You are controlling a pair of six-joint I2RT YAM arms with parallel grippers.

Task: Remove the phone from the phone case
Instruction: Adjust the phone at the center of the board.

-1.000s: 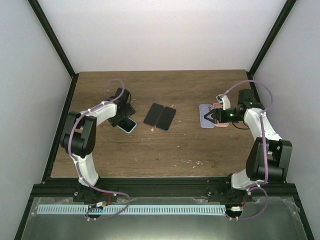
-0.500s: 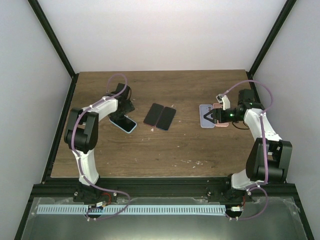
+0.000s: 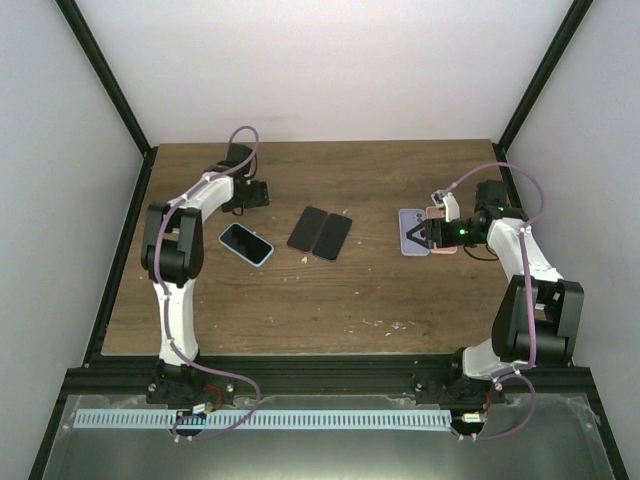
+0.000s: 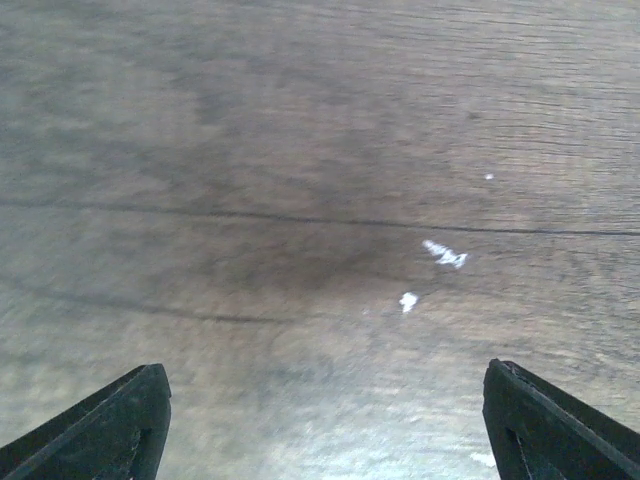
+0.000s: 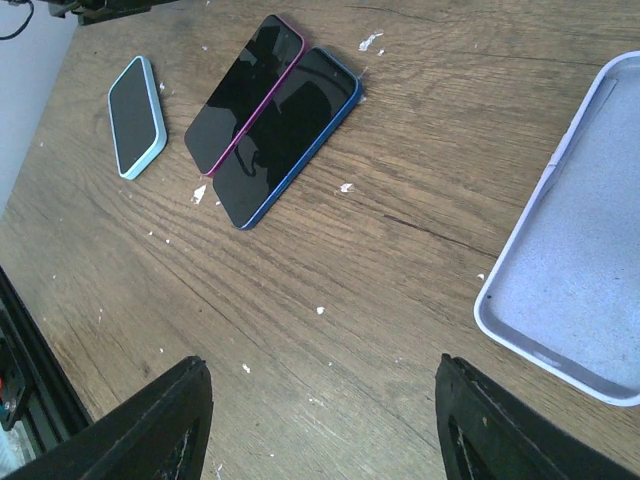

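Note:
The phone in its light blue phone case (image 3: 246, 243) lies screen up on the wood at the left, also seen in the right wrist view as the cased phone (image 5: 136, 115). My left gripper (image 3: 262, 194) hovers behind it, apart from it. It is open, and the left gripper (image 4: 325, 425) has only bare wood between its fingertips (image 4: 115, 425). My right gripper (image 3: 414, 236) is open above the table beside an empty lavender case (image 5: 575, 290). Nothing sits between the right gripper (image 5: 325, 430) fingers.
Two bare dark phones lie side by side mid-table, one pink-edged (image 5: 245, 105) and one blue-edged (image 5: 290, 135). A pink case (image 3: 441, 232) lies next to the lavender case (image 3: 410, 226). Small white flecks dot the wooden table (image 3: 330, 300).
My left gripper has drawn back from over the cased phone toward the far edge of the table, leaving the phone lying uncovered. The right arm has not moved.

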